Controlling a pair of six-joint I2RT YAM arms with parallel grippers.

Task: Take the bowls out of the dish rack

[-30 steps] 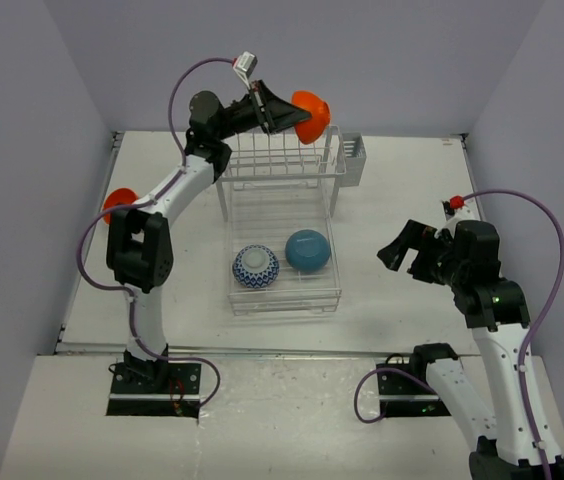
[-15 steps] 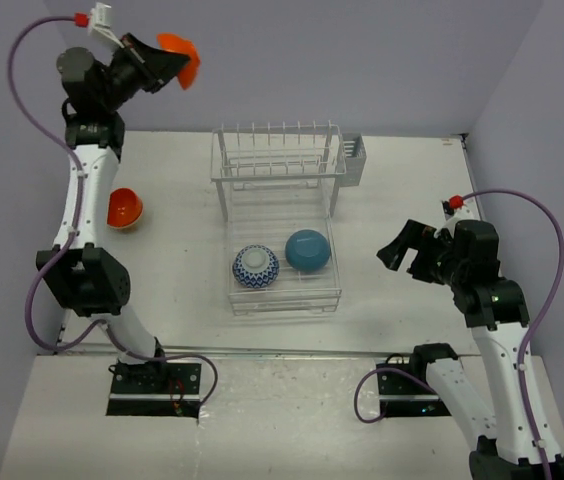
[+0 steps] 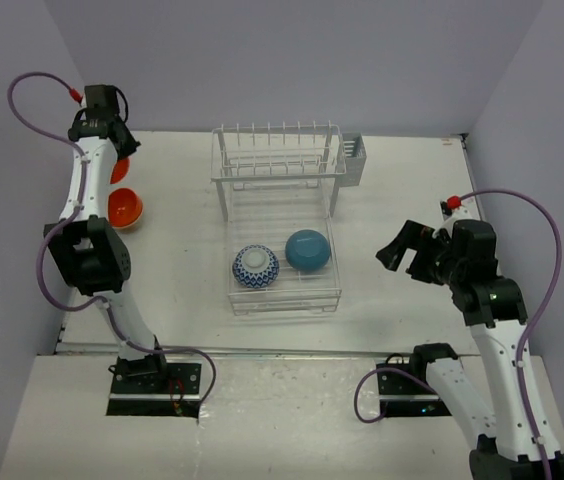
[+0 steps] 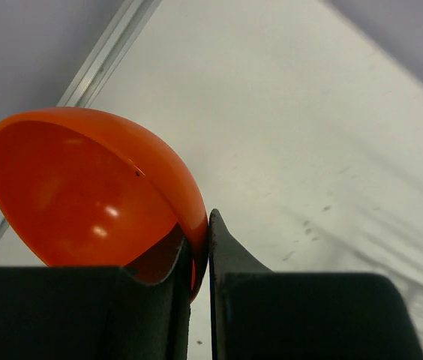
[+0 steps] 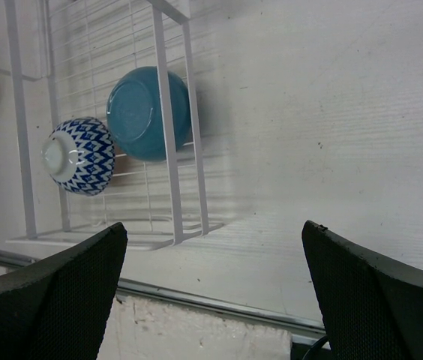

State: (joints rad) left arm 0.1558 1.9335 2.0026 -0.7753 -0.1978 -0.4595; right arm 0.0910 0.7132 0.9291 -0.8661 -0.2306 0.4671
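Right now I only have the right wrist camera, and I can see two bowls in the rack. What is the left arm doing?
Observer: The left pincer is shut on the rim of an orange bowl, at the far left of the table, away from the rack.
Operator: Is anything set down over there?
Observer: Yes, a second orange bowl sits on the table beside the held one.
Operator: Any bowls among the rack's upright tines?
Observer: None show in the top view; only the patterned bowl and the teal bowl are in the rack, on its flat part.
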